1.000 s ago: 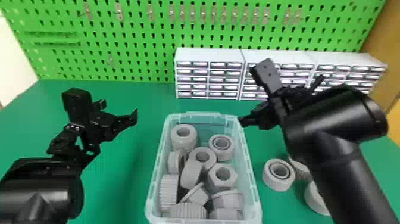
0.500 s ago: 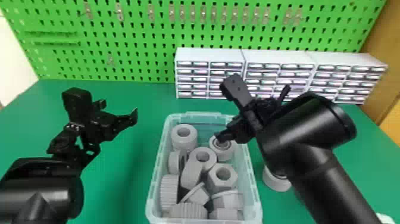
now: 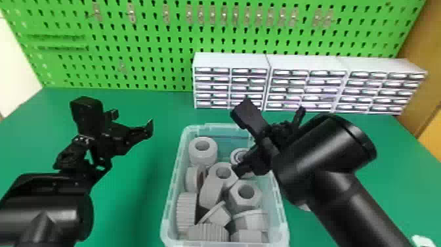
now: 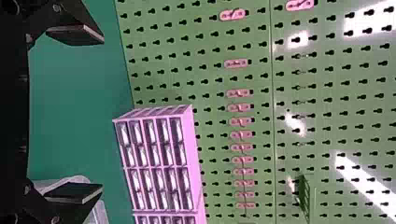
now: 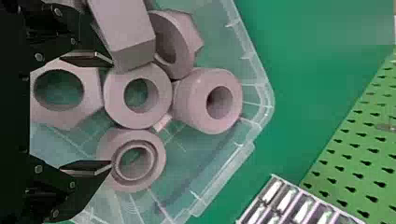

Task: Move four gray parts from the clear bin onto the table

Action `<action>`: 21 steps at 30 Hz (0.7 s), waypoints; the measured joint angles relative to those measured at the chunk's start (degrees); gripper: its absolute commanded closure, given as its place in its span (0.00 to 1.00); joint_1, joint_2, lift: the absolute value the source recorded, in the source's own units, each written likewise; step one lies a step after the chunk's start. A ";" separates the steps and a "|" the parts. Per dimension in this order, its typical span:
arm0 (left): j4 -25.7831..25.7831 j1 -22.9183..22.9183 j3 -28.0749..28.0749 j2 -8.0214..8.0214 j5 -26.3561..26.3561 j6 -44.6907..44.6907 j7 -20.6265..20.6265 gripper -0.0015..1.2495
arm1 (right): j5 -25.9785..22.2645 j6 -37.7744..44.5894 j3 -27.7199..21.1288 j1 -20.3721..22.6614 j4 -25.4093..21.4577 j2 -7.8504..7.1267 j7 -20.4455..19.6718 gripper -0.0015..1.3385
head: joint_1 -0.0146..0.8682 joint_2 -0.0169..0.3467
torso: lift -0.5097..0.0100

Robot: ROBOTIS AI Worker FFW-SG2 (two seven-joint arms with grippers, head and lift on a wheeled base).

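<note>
Green counter (image 3: 131, 203) carrying everything, green perforated pegboard (image 3: 147, 36) standing behind. White multi-drawer cabinets (image 3: 229, 60) sitting against it. Clear plastic bin (image 3: 175, 180) resting nearer, gray plastic parts (image 3: 211, 193) piling inside. Left gripper (image 3: 133, 121) hanging left of bin, jaws standing wide apart, holding nothing. Right gripper (image 3: 241, 172) hovering over bin contents, jaws spreading open, gripping nothing. Gray hex nut (image 3: 236, 197) and smaller gray double-walled ring (image 5: 108, 140) lying in bin, near right jaws.
</note>
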 measured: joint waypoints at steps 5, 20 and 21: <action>0.00 -0.10 -0.05 0.00 -0.07 0.00 0.00 0.13 | -0.11 3.17 1.33 -0.69 0.04 -0.73 0.03 0.36 | 0.78 0.14 | 0.89; 0.09 -0.09 -0.20 0.00 -0.34 0.00 0.00 0.13 | -3.50 6.83 5.89 -3.26 2.40 -2.00 0.08 0.36 | 0.78 0.14 | 0.89; 0.09 -0.09 -0.20 0.00 -0.34 0.00 0.00 0.13 | -3.66 6.83 6.01 -3.36 2.51 -2.04 0.08 0.36 | 0.78 0.14 | 0.89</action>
